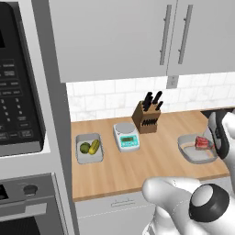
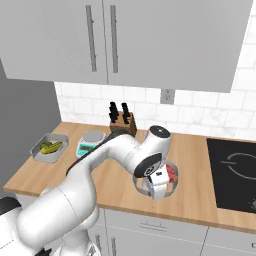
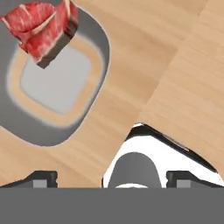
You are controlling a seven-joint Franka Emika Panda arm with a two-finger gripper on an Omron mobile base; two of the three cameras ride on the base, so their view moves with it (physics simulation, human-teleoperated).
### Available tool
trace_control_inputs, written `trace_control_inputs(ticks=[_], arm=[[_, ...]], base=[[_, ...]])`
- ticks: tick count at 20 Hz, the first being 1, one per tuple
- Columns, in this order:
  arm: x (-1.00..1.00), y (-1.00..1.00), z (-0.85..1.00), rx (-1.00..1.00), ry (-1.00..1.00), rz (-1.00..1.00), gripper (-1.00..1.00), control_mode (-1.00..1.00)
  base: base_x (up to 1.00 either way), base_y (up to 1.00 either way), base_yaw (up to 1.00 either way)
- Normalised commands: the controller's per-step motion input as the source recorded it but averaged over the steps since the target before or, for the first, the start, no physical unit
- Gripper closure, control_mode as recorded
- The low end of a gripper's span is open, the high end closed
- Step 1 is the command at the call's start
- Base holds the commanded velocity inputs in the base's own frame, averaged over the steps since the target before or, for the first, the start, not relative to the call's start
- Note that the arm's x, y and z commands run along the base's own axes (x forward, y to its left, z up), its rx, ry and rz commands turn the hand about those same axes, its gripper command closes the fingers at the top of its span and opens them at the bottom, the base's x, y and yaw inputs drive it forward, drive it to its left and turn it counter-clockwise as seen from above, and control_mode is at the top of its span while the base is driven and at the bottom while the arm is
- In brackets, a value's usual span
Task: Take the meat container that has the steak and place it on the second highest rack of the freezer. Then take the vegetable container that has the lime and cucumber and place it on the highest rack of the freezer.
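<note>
Steak [image 3: 41,30] close-up in hand view

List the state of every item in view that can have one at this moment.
gripper: open, above the counter, holding nothing
meat container: on the counter, steak inside
vegetable container: on the counter, lime and cucumber inside
upper cabinet doors: closed
knife block: upright, knives in

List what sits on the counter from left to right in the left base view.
vegetable container holding the lime and cucumber → kitchen scale → knife block → meat container with the steak.
</note>
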Motion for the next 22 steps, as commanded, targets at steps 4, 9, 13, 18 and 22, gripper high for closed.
trace_control_inputs(ticks=[4,9,13,18,22], arm=[[0.11,0.00,-0.64,0.03,0.02,-0.30,-1.00,-1.00],[0.43,0.00,-0.55,0.02,0.07,-0.22,-1.00,-1.00],[0.35,-0.04,-0.35,0.02,0.01,-0.08,-1.00,-1.00],[0.02,-0.12,-0.08,0.05,0.00,0.00,-1.00,-1.00],[0.03,-0.07,-0.03,0.01,0.00,0.00,-1.00,-1.00]], base=[[0.00,0.00,0.00],[0.00,0.00,0.00],[0.00,0.00,0.00],[0.00,0.00,0.00],[0.00,0.00,0.00]])
